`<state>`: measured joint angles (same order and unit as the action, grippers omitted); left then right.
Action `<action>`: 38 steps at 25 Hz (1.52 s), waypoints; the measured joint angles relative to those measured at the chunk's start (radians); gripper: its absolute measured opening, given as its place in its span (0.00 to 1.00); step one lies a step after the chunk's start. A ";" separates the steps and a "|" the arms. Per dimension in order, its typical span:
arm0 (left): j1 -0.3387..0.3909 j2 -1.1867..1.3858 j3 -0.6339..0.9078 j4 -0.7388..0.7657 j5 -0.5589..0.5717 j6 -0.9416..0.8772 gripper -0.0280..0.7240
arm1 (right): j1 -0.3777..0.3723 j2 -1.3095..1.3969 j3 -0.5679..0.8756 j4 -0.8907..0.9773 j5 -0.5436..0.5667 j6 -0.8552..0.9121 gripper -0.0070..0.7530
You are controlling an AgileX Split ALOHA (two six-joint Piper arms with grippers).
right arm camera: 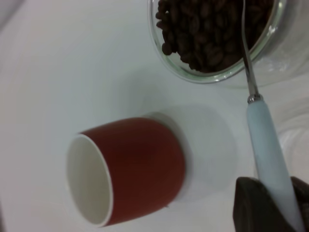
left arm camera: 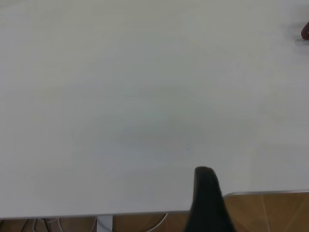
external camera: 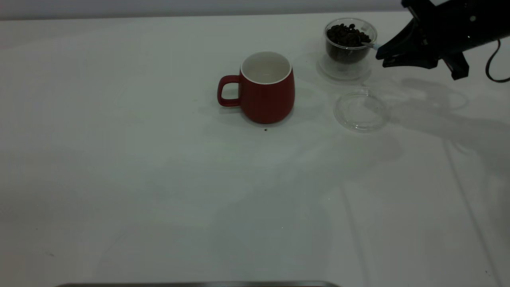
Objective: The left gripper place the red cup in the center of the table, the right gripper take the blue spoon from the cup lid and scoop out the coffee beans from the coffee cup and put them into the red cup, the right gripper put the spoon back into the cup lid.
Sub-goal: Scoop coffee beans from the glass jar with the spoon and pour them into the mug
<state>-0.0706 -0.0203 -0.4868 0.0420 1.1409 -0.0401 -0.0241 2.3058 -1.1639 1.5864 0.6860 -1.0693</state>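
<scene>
The red cup [external camera: 265, 87] stands upright and empty near the middle of the table [external camera: 139, 159], handle to the left. It also shows in the right wrist view [right arm camera: 135, 169]. The coffee cup [external camera: 347, 52] stands at the far right, full of coffee beans [external camera: 348, 35]. My right gripper [external camera: 381, 55] is just right of it, shut on the pale handle of the blue spoon [right arm camera: 268, 145]. The spoon's metal bowl is down among the beans [right arm camera: 207, 34]. The cup lid [external camera: 360, 110] lies empty in front of the coffee cup. My left gripper [left arm camera: 205, 198] is out over the table's edge.
A single dark speck [external camera: 265, 129] lies just in front of the red cup. A sliver of the red cup [left arm camera: 305, 31] shows at the edge of the left wrist view. The right arm's black cable [external camera: 494, 67] hangs at the far right.
</scene>
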 joint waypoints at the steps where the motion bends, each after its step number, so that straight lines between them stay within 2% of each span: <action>1: 0.000 0.000 0.000 0.000 0.000 0.000 0.82 | -0.009 0.007 -0.001 0.013 0.021 -0.006 0.16; 8: 0.000 0.000 0.000 0.000 0.000 -0.001 0.82 | -0.052 0.055 -0.001 0.096 0.157 -0.020 0.16; 14: 0.000 0.000 0.000 0.000 -0.001 -0.004 0.82 | -0.055 0.086 -0.001 0.155 0.235 -0.023 0.16; 29: 0.000 0.000 0.000 0.000 0.000 -0.004 0.82 | -0.084 0.094 -0.001 0.174 0.307 -0.001 0.16; 38: 0.000 0.000 0.000 0.000 0.000 -0.003 0.82 | -0.100 0.095 -0.001 0.174 0.419 0.000 0.16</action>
<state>-0.0706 -0.0203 -0.4868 0.0420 1.1407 -0.0432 -0.1245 2.4003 -1.1648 1.7606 1.1052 -1.0695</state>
